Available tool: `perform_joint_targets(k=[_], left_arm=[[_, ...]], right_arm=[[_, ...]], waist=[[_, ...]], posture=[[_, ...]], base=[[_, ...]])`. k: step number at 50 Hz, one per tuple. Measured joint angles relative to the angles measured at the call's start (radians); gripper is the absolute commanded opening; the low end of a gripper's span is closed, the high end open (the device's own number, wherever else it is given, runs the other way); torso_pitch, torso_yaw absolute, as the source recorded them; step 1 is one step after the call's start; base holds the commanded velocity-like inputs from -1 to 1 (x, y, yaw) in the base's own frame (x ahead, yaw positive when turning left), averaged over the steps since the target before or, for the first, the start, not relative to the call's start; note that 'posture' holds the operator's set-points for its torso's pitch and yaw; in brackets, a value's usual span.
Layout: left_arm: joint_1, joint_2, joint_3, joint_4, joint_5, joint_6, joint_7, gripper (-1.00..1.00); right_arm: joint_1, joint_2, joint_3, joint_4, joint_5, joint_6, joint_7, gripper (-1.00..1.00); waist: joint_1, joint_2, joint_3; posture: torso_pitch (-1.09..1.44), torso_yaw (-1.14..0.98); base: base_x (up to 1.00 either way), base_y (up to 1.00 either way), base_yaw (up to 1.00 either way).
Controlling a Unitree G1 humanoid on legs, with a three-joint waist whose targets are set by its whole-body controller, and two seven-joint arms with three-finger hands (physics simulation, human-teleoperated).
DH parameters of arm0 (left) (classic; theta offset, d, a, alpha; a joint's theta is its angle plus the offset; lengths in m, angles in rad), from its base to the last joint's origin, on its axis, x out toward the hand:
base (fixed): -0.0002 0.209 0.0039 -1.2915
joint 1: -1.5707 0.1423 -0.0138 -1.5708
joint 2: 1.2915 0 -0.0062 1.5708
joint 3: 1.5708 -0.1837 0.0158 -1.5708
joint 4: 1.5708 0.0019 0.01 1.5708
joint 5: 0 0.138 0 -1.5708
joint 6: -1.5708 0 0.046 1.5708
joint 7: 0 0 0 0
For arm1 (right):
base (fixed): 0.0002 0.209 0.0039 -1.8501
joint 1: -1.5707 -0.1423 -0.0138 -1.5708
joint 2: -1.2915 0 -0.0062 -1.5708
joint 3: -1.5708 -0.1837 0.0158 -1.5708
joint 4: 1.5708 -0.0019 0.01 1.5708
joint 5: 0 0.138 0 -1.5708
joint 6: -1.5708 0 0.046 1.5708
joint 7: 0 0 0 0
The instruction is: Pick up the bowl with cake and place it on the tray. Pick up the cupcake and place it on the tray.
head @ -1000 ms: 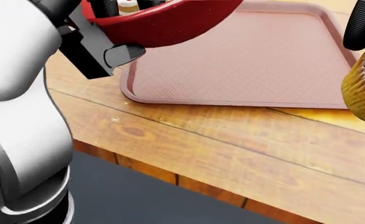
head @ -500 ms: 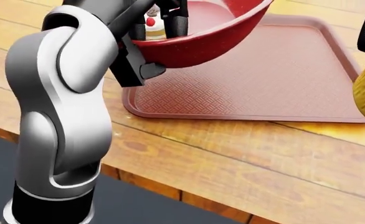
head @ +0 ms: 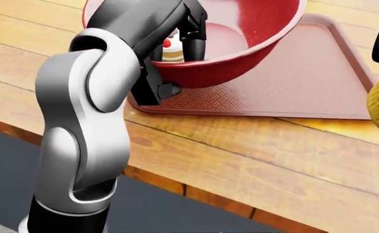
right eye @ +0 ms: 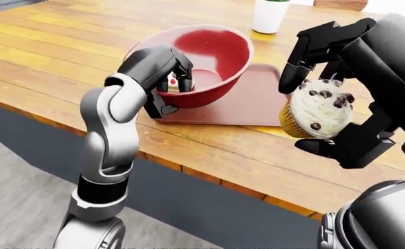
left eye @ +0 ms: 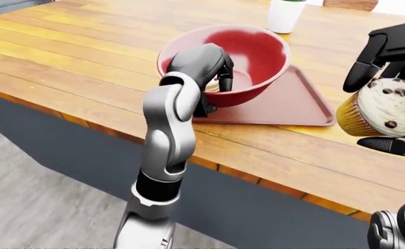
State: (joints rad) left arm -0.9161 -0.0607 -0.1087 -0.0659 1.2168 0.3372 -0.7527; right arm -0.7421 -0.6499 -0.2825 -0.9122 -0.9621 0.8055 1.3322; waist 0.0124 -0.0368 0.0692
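The left hand (head: 176,36), fingers clamped over the rim of the bowl (left eye: 257,57) with cake (head: 171,48), is bringing it lower over the tray (head: 293,82) than a second ago; release is nearing. The right hand (right eye: 340,104), fingers clamped on the cupcake (right eye: 317,111), is waiting beside the tray. A white cup (left eye: 285,14) is standing clear on the tabletop (left eye: 64,57).

place: dining or café-like room, simulated | evidence: long plank wooden table (left eye: 71,57) carrying a reddish-brown plastic serving tray (left eye: 292,104) | white cup (left eye: 285,15) standing nearby | grey floor (left eye: 37,197) showing
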Motion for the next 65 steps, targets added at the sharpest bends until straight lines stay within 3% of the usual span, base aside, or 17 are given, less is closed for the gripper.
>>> perform_joint_targets(k=[18, 20, 23, 36, 49, 53, 56, 65], left_arm=[[0.038, 0.0, -0.006, 0.048, -0.015, -0.061, 0.046, -0.35], [0.039, 0.001, -0.005, 0.058, -0.016, -0.065, 0.054, -0.08], [0.045, 0.002, -0.004, 0.057, -0.013, -0.063, 0.054, 0.07], [0.069, 0.009, 0.002, -0.004, -0.003, -0.06, 0.036, 0.26], [0.121, -0.043, -0.007, -0.394, 0.046, 0.038, -0.176, 0.44], [0.128, -0.067, -0.018, -0.538, 0.077, 0.093, -0.26, 0.66], [0.123, -0.089, -0.015, -0.639, 0.105, 0.144, -0.315, 0.85], [0.082, -0.069, 0.001, -0.723, 0.138, 0.233, -0.381, 1.0]], right_arm=[[0.024, -0.003, -0.007, -0.001, 0.026, 0.005, -0.029, -1.0], [0.026, -0.004, -0.01, -0.003, 0.029, 0.005, -0.033, -1.0], [0.029, -0.007, -0.014, -0.003, 0.034, 0.005, -0.036, -1.0], [0.015, -0.023, -0.004, -0.002, 0.037, 0.021, -0.032, -1.0], [-0.037, -0.016, 0.018, 0.041, 0.013, 0.019, -0.027, -1.0], [-0.057, -0.003, 0.031, 0.087, -0.007, 0.024, -0.044, -1.0], [-0.056, 0.033, 0.045, 0.134, -0.042, 0.022, -0.092, -1.0], [-0.062, 0.137, 0.069, 0.406, -0.08, -0.057, -0.349, -1.0]], waist=[[-0.006, 0.005, -0.011], [-0.007, 0.005, -0.012], [-0.007, 0.005, -0.011], [-0.008, 0.006, -0.011], [-0.009, 0.009, -0.005], [-0.009, 0.007, -0.002], [-0.008, 0.005, -0.001], [0.0, 0.0, 0.001]], posture=[[0.0, 0.0], [0.0, 0.0], [0.0, 0.0], [0.0, 0.0], [0.0, 0.0], [0.0, 0.0], [0.0, 0.0], [0.0, 0.0]], base=[[0.0, 0.0, 0.0], [0.0, 0.0, 0.0], [0.0, 0.0, 0.0], [0.0, 0.0, 0.0], [0.0, 0.0, 0.0], [0.0, 0.0, 0.0], [0.0, 0.0, 0.0], [0.0, 0.0, 0.0]])
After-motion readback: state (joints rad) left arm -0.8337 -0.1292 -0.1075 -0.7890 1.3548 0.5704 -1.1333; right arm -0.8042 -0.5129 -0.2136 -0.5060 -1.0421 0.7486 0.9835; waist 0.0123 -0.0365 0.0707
